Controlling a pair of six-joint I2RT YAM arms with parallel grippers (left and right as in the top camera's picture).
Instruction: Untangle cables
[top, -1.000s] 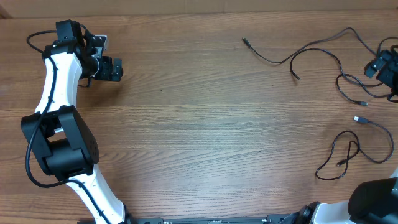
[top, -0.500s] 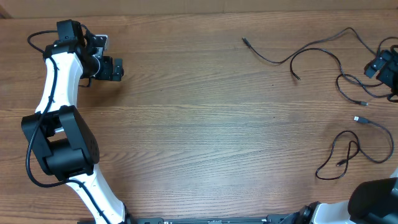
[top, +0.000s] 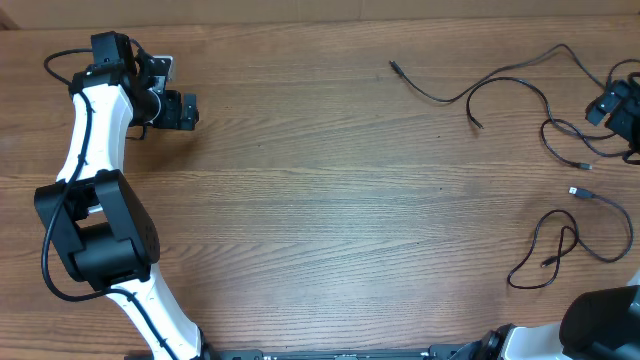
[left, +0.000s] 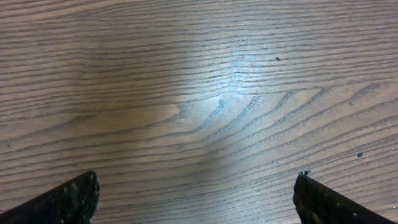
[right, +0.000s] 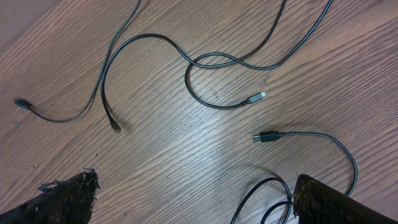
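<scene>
Cables (top: 445, 100) lie spread loose over the right half of the tabletop (top: 320, 200), from mid far edge out to the right edge, mostly as separate strands and not a knot. Left end effector (left: 194, 183) is parked at the far left corner, fingers wide apart, nothing between them, only bare wood below, well apart from all the cords. Right end effector (right: 194, 183) hangs at the right edge over the cords, likewise spread wide and gripping nothing. Under it are a silvery plug (right: 255, 98) and a black plug (right: 267, 137), near each other but not touching. Two crossings remain where a strand loops round toward the silvery plug and passes another cord. Whether they merely overlap or thread through each other, this view does not settle. A second self-crossing loop lies toward the near right corner, ending in a pale plug (top: 575, 190). Judgement: most of the job looks done and the remaining work belongs to the right arm. Best approach: pinch close behind a plug end rather than mid-strand, lift only slightly, and draw the free end back along its own path, away from the neighbouring cords. Risk: dragging a thin cord sideways may sweep it over the others and make new crossings.
</scene>
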